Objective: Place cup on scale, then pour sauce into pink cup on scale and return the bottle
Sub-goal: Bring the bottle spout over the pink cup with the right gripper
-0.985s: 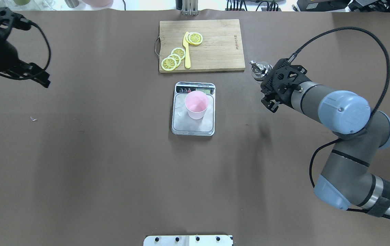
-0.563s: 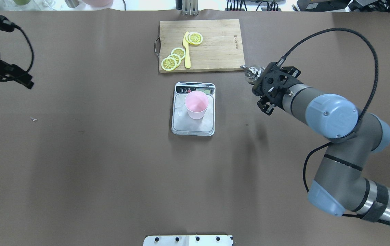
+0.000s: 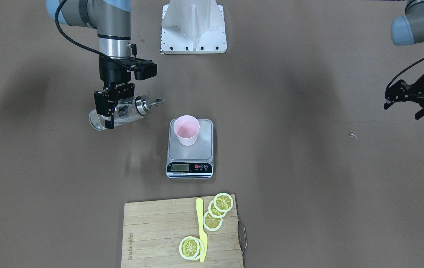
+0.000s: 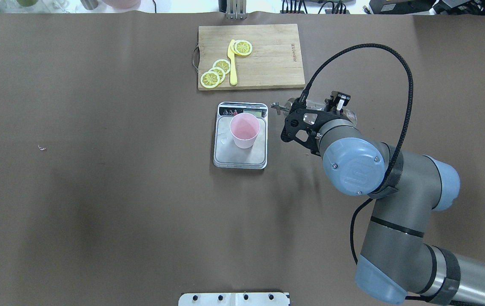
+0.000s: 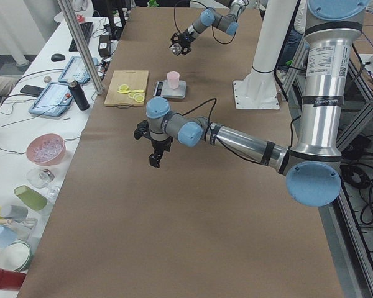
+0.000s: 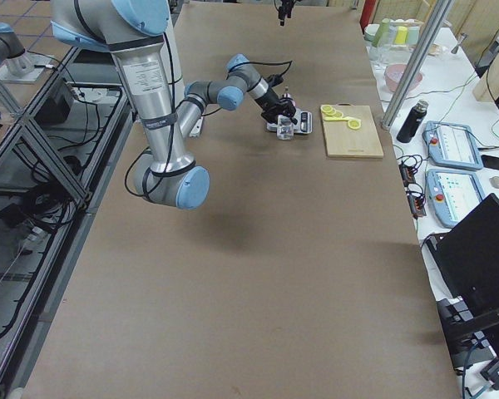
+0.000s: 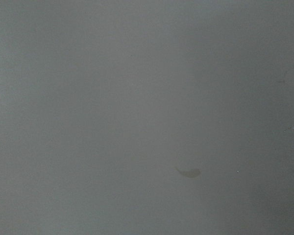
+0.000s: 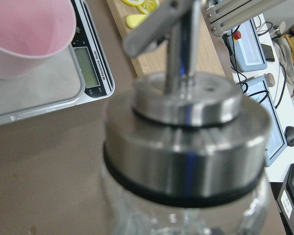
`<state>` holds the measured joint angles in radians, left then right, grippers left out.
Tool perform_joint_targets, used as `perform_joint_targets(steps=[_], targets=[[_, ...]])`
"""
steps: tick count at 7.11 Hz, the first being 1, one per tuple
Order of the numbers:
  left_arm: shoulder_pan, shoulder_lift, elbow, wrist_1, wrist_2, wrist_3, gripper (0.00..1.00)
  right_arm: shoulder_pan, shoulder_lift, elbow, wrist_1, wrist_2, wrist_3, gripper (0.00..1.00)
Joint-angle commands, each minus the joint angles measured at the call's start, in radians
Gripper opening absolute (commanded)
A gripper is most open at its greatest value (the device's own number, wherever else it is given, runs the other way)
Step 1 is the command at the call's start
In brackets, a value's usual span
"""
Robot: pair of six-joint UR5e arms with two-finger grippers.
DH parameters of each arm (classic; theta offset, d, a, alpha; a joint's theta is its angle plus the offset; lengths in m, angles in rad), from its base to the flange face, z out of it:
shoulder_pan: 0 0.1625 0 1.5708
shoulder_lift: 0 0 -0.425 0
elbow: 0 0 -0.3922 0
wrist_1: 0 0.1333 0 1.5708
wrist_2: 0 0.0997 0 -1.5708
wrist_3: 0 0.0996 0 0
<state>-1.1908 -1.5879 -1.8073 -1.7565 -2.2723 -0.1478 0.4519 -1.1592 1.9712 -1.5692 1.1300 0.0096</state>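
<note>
The pale pink cup (image 4: 244, 129) stands upright on the silver-grey scale (image 4: 240, 160), also shown in the front view (image 3: 186, 130) on the scale (image 3: 191, 156). My right gripper (image 3: 115, 108) is shut on the clear glass bottle (image 3: 98, 121), held on its side above the table beside the scale. The metal pourer (image 3: 148, 103) points at the cup and stops short of its rim. In the right wrist view the cap (image 8: 186, 142) fills the frame, with the cup (image 8: 29, 34) at upper left. My left gripper (image 3: 407, 102) is open and empty, far off to the side.
A wooden cutting board (image 4: 268, 63) with lemon slices (image 4: 216, 72) and a yellow knife (image 4: 232, 63) lies beyond the scale. The robot base (image 3: 193, 26) stands at the table's near edge. The left wrist view shows only bare brown table (image 7: 147, 117).
My right arm has moved the bottle a little closer to the scale and turned it a little. My left arm has drawn back out of the overhead view.
</note>
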Motion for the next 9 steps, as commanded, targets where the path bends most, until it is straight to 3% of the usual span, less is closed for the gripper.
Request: perform_joint_targets(steps=[1, 3, 9], targets=[[-0.004, 0.019, 0.009, -0.034, -0.016, 0.011, 0.98, -0.012, 0.041, -0.026, -0.078, -0.048, -0.04, 0.05], [-0.039, 0.029, 0.034, -0.032, -0.018, 0.106, 0.98, -0.012, 0.087, -0.096, -0.091, -0.087, -0.066, 0.05], [-0.091, 0.028, 0.08, -0.018, -0.069, 0.106, 0.98, -0.012, 0.161, -0.212, -0.143, -0.147, -0.114, 0.05]])
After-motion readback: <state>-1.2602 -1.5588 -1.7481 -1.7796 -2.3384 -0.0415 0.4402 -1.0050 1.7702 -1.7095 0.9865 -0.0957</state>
